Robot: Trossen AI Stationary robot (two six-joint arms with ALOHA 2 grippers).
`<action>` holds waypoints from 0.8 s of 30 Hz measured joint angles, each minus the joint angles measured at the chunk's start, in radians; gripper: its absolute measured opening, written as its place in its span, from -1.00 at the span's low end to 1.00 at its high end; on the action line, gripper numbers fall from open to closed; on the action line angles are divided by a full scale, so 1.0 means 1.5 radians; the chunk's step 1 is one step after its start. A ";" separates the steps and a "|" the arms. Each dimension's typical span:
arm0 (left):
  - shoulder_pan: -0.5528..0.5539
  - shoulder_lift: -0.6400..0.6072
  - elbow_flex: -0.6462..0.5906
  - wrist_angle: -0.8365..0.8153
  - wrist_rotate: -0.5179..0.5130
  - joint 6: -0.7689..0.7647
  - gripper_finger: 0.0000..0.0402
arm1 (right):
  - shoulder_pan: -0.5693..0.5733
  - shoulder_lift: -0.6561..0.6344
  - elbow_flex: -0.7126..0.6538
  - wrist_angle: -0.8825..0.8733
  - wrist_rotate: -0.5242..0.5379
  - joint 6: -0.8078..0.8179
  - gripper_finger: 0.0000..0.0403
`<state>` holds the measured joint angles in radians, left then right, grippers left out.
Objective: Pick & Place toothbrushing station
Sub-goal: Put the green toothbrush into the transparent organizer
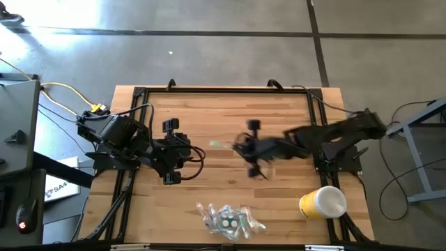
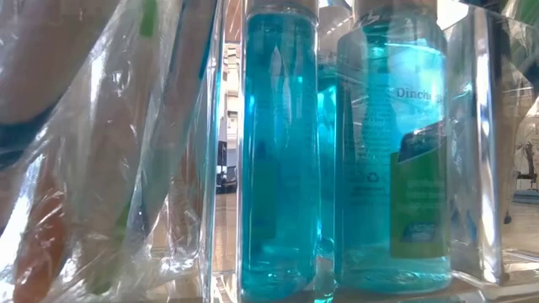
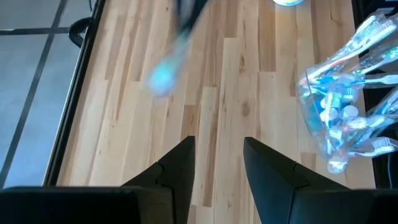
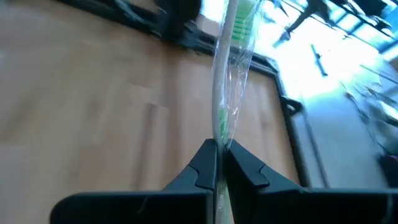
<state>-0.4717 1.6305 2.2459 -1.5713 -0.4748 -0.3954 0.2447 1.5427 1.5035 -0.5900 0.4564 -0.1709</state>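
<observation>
My right gripper (image 4: pixel 217 155) is shut on a green-and-white toothbrush (image 4: pixel 231 74) in a clear wrapper, above the middle of the table; the high view shows the brush (image 1: pixel 219 144) as a green blur ahead of that gripper (image 1: pixel 235 145). My left gripper (image 3: pixel 217 168) hovers open over bare wood at the table's left (image 1: pixel 189 152), nothing between its fingers. A clear holder (image 1: pixel 230 219) crammed with wrapped toothbrushes (image 3: pixel 348 106) sits near the front edge. The low view looks through clear plastic at blue mouthwash bottles (image 2: pixel 278 151) and wrapped brushes (image 2: pixel 126 168). My right gripper pinches the wrapped toothbrush's handle (image 4: pixel 220 138) between its two fingers. The brush runs on straight ahead of the fingertips, along the fingers, with its green part farthest out. It is lifted clear of the table.
A yellow cup (image 1: pixel 323 202) with a white rim stands upright at the front right. A black frame (image 1: pixel 223 89) runs around the wooden tabletop. Bare wood lies between the two grippers and toward the far edge.
</observation>
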 joint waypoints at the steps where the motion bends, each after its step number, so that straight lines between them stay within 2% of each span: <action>1: 0.000 0.000 0.000 0.000 0.000 0.000 -0.34 | 0.023 -0.019 -0.001 -0.012 0.003 0.013 -0.97; 5: 0.000 0.000 0.000 0.000 0.000 -0.003 -0.34 | 0.120 -0.088 -0.005 -0.057 0.048 0.063 -0.97; 9: 0.000 0.000 0.000 0.000 0.000 -0.024 -0.34 | 0.210 -0.171 -0.096 -0.020 0.090 0.100 -0.97; 12: 0.000 0.000 0.000 0.000 0.000 -0.038 -0.34 | 0.264 -0.251 -0.222 0.074 0.112 0.116 -0.97; 15: 0.000 0.000 0.000 0.000 -0.005 -0.048 -0.34 | 0.290 -0.345 -0.380 0.281 0.093 0.079 -0.97; 17: 0.000 0.000 0.000 0.000 -0.014 -0.054 -0.34 | 0.289 -0.395 -0.497 0.491 0.003 0.015 -0.97; 20: 0.000 0.000 0.000 0.000 -0.037 -0.061 -0.34 | 0.242 -0.419 -0.658 0.820 -0.230 -0.060 -0.97; 22: 0.000 0.001 0.000 0.000 -0.042 -0.066 -0.34 | 0.181 -0.397 -0.731 0.991 -0.359 -0.055 -0.97; 24: 0.000 0.002 0.000 0.000 -0.044 -0.071 -0.34 | 0.124 -0.370 -0.784 1.108 -0.461 -0.019 -0.97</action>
<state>-0.4713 1.6337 2.2459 -1.5715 -0.5415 -0.5022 0.4307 0.9874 0.3270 1.0725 -0.2347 -0.1990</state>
